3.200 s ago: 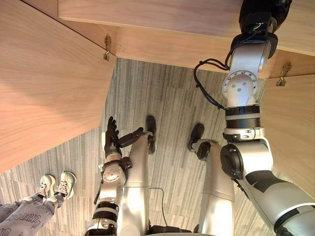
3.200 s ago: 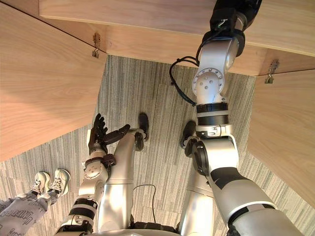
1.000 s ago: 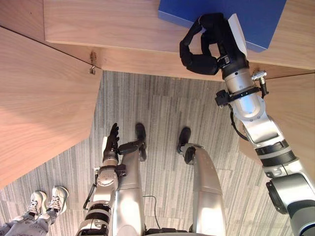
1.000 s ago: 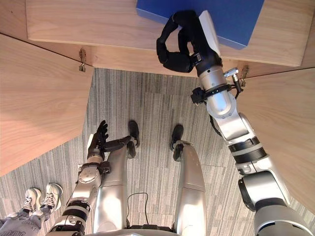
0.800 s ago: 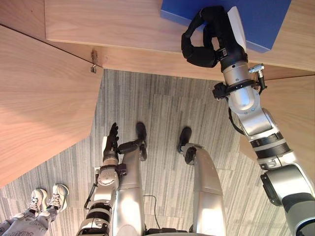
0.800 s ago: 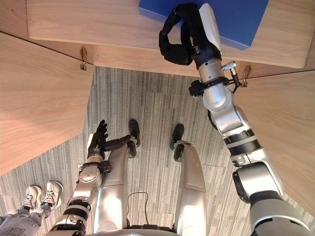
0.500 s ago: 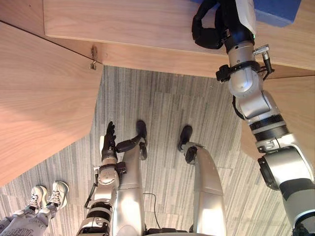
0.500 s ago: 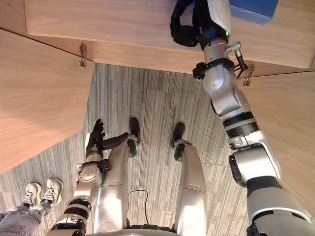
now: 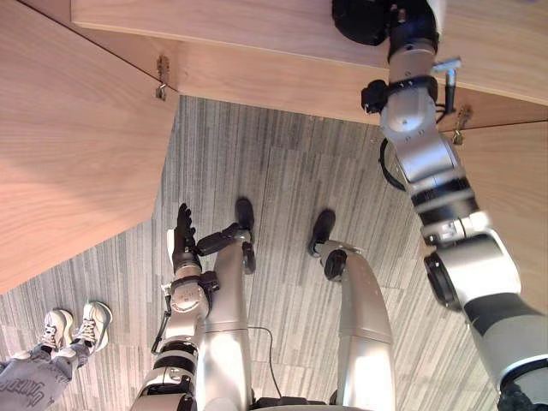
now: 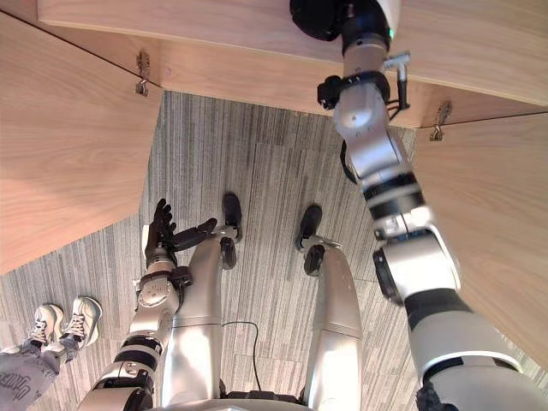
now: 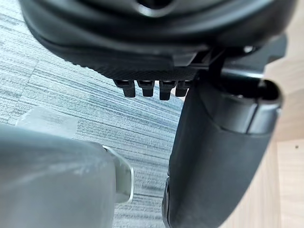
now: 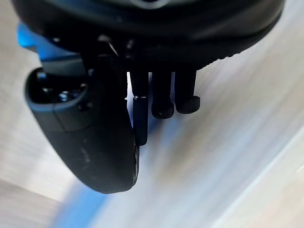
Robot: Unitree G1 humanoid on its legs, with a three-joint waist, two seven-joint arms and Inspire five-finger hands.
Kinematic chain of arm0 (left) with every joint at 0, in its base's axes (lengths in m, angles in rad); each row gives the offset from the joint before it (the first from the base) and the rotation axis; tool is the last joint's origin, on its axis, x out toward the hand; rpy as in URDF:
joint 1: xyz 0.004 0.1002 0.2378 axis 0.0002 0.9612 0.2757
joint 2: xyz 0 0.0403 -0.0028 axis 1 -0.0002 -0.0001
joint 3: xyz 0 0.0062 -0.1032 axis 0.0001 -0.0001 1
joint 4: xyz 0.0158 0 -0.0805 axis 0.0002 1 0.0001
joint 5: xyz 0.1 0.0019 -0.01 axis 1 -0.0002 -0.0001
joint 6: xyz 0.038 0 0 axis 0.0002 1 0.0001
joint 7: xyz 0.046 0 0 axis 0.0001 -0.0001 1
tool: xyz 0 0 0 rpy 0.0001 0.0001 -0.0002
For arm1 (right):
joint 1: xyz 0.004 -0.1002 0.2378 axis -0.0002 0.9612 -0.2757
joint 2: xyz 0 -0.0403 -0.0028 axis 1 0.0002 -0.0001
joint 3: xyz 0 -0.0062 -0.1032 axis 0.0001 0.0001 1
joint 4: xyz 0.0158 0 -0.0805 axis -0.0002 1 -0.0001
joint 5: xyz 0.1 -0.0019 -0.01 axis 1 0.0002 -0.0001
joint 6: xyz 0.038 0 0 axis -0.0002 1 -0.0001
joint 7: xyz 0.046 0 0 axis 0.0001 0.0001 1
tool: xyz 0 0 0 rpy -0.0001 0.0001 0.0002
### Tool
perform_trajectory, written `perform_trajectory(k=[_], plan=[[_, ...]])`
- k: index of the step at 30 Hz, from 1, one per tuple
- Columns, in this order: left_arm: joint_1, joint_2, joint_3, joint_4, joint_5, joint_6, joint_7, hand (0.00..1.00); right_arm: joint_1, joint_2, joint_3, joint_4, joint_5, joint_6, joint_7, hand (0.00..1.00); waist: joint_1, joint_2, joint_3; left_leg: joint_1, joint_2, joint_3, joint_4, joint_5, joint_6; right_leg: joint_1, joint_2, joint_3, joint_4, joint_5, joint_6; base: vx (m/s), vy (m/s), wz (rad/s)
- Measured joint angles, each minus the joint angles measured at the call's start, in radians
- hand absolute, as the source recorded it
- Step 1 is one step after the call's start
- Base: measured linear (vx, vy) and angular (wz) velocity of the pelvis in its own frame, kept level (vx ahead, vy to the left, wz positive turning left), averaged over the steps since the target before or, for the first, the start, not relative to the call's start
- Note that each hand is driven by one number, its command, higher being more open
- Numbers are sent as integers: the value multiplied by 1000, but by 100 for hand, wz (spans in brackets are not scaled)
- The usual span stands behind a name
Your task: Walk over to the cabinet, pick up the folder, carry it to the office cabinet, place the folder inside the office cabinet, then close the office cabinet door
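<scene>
My right hand (image 9: 368, 15) reaches up over the wooden shelf board (image 9: 214, 34) of the office cabinet, at the top edge of the head views. Seen from the right wrist, the thumb (image 12: 95, 142) and curled fingers (image 12: 164, 102) are closed on nothing; beyond them is the blue folder (image 12: 31, 38), whose blue shows behind the thumb and in a blurred strip below it. Pale wood lies past the fingers. My left hand (image 9: 181, 235) hangs low by my side, open, fingers straight, holding nothing.
The cabinet's left door (image 9: 68, 154) and right door (image 9: 514, 197) stand swung out on either side of me, on metal hinges (image 9: 161, 75). Grey striped carpet (image 9: 282, 197) lies between them. A person's white shoes (image 9: 73, 325) are at the lower left.
My right arm has stretched farther into the cabinet. The hand and the blue folder have slid toward the top edge of the head views, the folder leaving them. The left hand hardly moved.
</scene>
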Motion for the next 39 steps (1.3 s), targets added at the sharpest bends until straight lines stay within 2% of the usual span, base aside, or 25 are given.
perform_trajectory(k=[1, 2, 3, 5, 8, 10, 11, 12, 13, 14, 16, 18, 22, 27, 33, 37, 39], plan=[[0, 3, -3, 11, 5, 14, -8, 100, 110, -2, -16, -122, 0, -14, 9, 0, -1, 0, 0, 31, 3, 4, 1, -7, 8, 37, 0, -5, -4, 0, 0, 0, 0, 0], [0, 4, -3, 11, 5, 15, -8, 100, 117, -1, -17, -130, 0, -16, 10, 0, -1, -1, 0, 33, 3, 4, 1, -7, 9, 39, 0, -5, -5, 0, 0, 32, 13, 1], [4, 2, -2, 55, 6, 38, -20, 100, 272, 5, -24, -235, -1, -40, 36, 0, -3, -1, 0, 107, 5, 6, -8, -21, 10, 116, 3, -8, -26, -2, 1, 18, 8, -4], [72, -5, -2, 75, 18, 46, -38, 100, 543, 36, -17, -384, -1, -86, 82, 0, -16, -6, -4, 253, 16, 27, -36, -64, 1, 267, 14, -5, -86, -14, 11, 2, 15, -13], [153, 1, -3, 87, 26, 54, -48, 100, 803, 97, 14, -445, -3, -136, 137, 0, -34, -39, -47, 386, 18, 61, -110, -70, 7, 392, 16, -4, -178, -5, 18, 47, 18, -20], [192, 0, -6, 106, 28, 65, -53, 100, 950, 155, 17, -425, -9, -138, 176, 0, -41, -50, -82, 469, 22, 79, -167, -63, 0, 478, 27, -3, -257, 25, 29, 120, 29, -19], [209, 4, -12, 136, 28, 67, -56, 100, 1027, 204, 13, -367, -10, -148, 197, 100, -47, -60, -105, 537, 19, 94, -214, -53, -3, 540, 35, 5, -312, 50, 31, 180, 36, -20], [230, 15, -24, 174, 28, 68, -58, 100, 1084, 258, -1, -253, -10, -149, 216, 100, -51, -71, -142, 612, 11, 112, -282, -35, 4, 610, 41, 16, -387, 74, 37, 193, 37, -20], [239, 17, -26, 185, 28, 69, -63, 100, 1100, 275, -9, -198, -10, -149, 222, 100, -55, -72, -159, 638, 7, 118, -306, -25, 3, 636, 43, 18, -420, 87, 41, 182, 22, -17], [251, 17, -34, 211, 35, 72, -75, 100, 1115, 307, -40, -65, -11, -149, 233, 100, -64, -70, -189, 688, 0, 127, -356, -13, 5, 689, 49, 23, -489, 111, 47, 203, 24, -11], [265, 17, -45, 232, 46, 75, -83, 100, 1108, 345, -101, 119, -11, -142, 243, 100, -74, -68, -215, 762, -12, 145, -427, 7, 6, 767, 53, 30, -580, 149, 54, 203, 30, -17], [286, 17, -42, 248, 54, 78, -92, 100, 1110, 382, -219, 332, 0, -124, 247, 100, -77, -64, -246, 878, -30, 186, -529, 29, 6, 872, 58, 59, -701, 198, 66, 167, 40, -35], [312, 30, -40, 273, 75, 79, -95, 100, 1131, 382, -352, 498, 38, -97, 240, 100, -102, -48, -292, 1006, -46, 244, -621, 37, -1, 956, 56, 113, -768, 218, 78, 110, 25, -40], [326, 13, -21, 334, 119, 89, -116, 100, 1159, 388, -477, 574, 163, -86, 231, 100, -115, -38, -341, 1128, -58, 316, -708, 48, -2, 1017, 64, 186, -810, 236, 82, 32, 22, -45], [364, 10, -19, 363, 142, 114, -122, 100, 1167, 413, -626, 562, 350, -86, 219, 100, -145, -35, -349, 1204, -78, 397, -770, 59, -4, 1022, 74, 278, -830, 261, 86, -57, 18, -46], [385, 6, 12, 362, 143, 118, -120, 100, 1203, 425, -737, 373, 482, -87, 192, 100, -159, -28, -353, 1216, -91, 480, -794, 49, -16, 985, 75, 364, -839, 282, 93, -83, 17, -61], [399, -2, 30, 360, 143, 118, -118, 100, 1203, 421, -802, 226, 549, -110, 168, 100, -177, -18, -356, 1224, -98, 531, -795, 35, -15, 964, 79, 416, -839, 288, 91, -38, 21, -68]])
